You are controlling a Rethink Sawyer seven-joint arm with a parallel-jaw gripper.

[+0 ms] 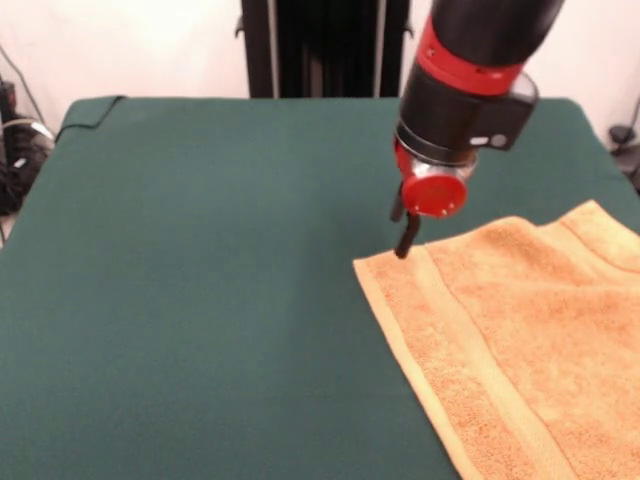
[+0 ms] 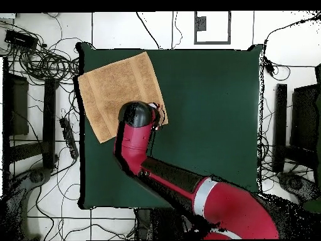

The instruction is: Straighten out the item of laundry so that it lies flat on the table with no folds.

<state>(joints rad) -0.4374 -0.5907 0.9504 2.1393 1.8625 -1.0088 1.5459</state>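
Observation:
The orange-tan towel (image 1: 520, 330) lies spread on the dark green table (image 1: 200, 260), at the right of the front view. A woven band runs along its left edge. In the overhead view the towel (image 2: 116, 85) lies at the table's (image 2: 213, 113) upper left corner, looking nearly flat, turned slightly against the table's edges. My gripper (image 1: 404, 245) points down with its tip above the towel's corner nearest the table's middle. In the overhead view the arm's wrist is just beside that corner and covers most of the gripper (image 2: 160, 117). No white tag shows.
The towel's outer edge lies close to the table's side edge (image 2: 80, 94). The black pedestal (image 1: 320, 45) stands behind the table's far side. Cables (image 2: 44, 59) and dark stands (image 2: 279, 125) are on the floor around the table.

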